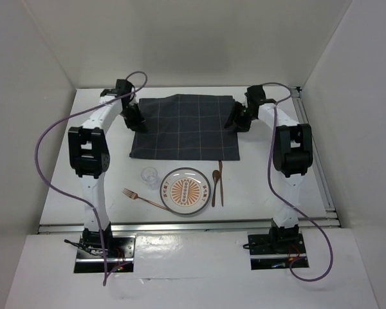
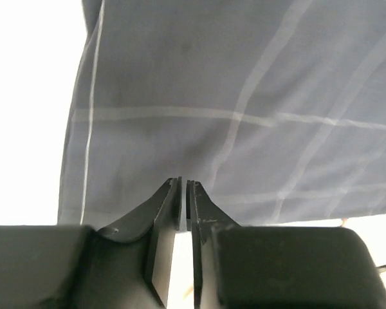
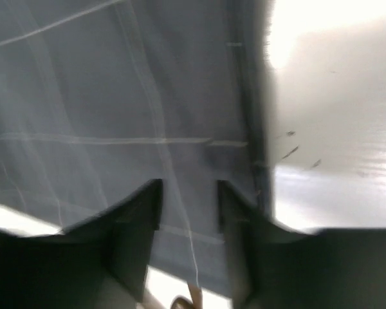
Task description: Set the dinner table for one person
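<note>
The white dinner table carries a dark grey checked cloth spread flat at the back centre. In front of it stand a patterned plate, a clear glass, a copper fork to the left, and a copper spoon and knife to the right. My left gripper is over the cloth's left edge; in the left wrist view it is shut and empty above the cloth. My right gripper is over the cloth's right edge; in the right wrist view it is open above the cloth.
Aluminium rails edge the table at the front and right. White walls enclose the back and sides. Purple cables loop beside both arms. Bare table shows left of the cloth and right of it.
</note>
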Available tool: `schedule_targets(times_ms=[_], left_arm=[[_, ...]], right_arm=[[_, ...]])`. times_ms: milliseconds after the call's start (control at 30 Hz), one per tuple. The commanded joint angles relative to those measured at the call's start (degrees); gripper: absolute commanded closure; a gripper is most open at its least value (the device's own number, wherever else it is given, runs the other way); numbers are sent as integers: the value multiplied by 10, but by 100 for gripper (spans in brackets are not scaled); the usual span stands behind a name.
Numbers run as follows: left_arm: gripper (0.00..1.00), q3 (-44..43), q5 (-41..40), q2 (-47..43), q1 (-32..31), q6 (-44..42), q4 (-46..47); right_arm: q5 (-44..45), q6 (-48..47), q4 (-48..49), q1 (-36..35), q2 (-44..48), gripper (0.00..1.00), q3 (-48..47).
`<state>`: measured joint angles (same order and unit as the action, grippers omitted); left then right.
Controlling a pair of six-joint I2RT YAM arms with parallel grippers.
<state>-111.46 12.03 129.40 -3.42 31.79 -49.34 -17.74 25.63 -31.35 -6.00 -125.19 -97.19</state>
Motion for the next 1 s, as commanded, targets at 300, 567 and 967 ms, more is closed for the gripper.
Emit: schedule_targets(times_ms=[300, 567, 967], left_arm=[[50, 232, -108, -408, 29, -36, -16], [50, 330, -112, -535, 78, -16, 7], [52, 343, -99, -541, 83, -26, -14]], right_arm=[[-20, -67, -30, -229, 178, 19, -17], [0, -66, -16, -374, 94, 14, -74], [92, -81, -26, -449, 23, 30, -79]])
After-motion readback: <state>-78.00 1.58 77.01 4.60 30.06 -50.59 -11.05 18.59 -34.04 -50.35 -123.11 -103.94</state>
